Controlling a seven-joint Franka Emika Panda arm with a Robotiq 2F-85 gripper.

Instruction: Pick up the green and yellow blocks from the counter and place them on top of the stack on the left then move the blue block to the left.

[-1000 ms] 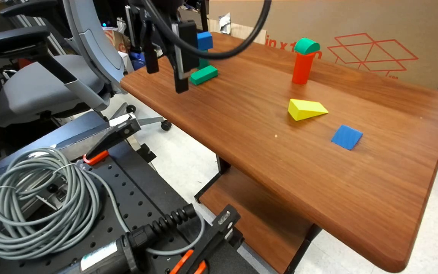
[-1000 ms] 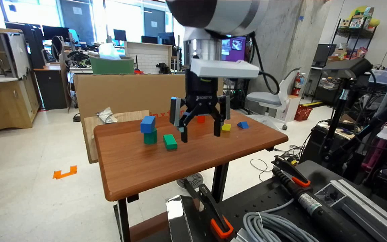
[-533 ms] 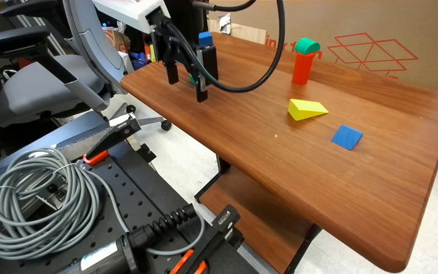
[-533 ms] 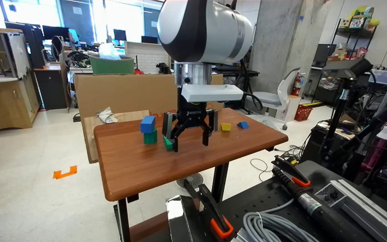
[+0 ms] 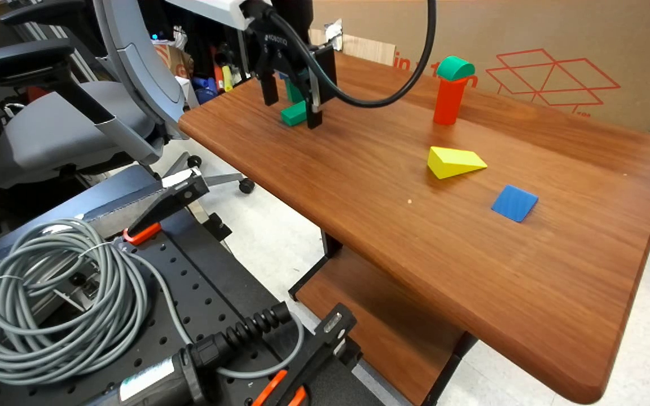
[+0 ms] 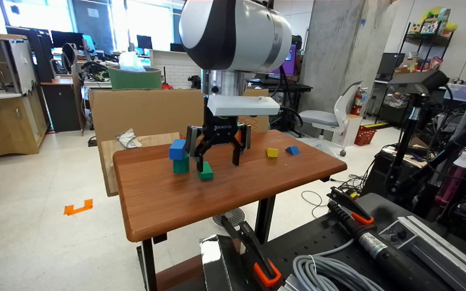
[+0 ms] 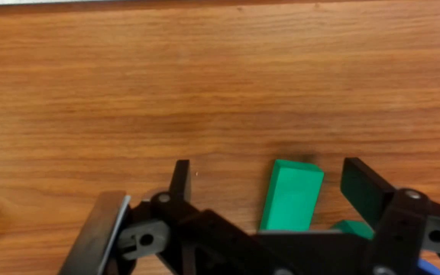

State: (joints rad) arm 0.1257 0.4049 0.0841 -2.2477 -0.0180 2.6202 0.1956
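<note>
1. end effector (image 6: 218, 163): fingers spread wide, pointing down, over the table (image 6: 160, 202). Exact height above the surface, can't tell.
2. green block (image 7: 294, 196): lying flat on the table. Wrist view has it between the spread fingers, nearer the finger at picture right; its lower end is covered by the end effector.
3. stack (image 6: 179, 157): just beside the green block. green rounded piece (image 6: 181, 166) at the bottom, blue rectangular block (image 6: 177, 150) on top of it. Wrist view shows only bits of both, lower right, behind a finger.
4. yellow wedge (image 5: 455, 162): on the table, well apart from the green block, in both exterior views. Wrist view catches a sliver of yellow at the left edge.
5. blue wedge (image 5: 515, 203): on the table, near the yellow wedge, not touching, on its far side from the green block.
6. red cylinder (image 5: 449, 101): upright on the table, green half-round (image 5: 456, 68) on top, curved side up. Partly hidden in an exterior view.
7. cardboard (image 5: 556, 34): along the table's edge. office chair (image 5: 77, 121) near a corner.
8. cable coil (image 5: 127, 299): on the black perforated board (image 5: 206, 282), apart from the table.
</note>
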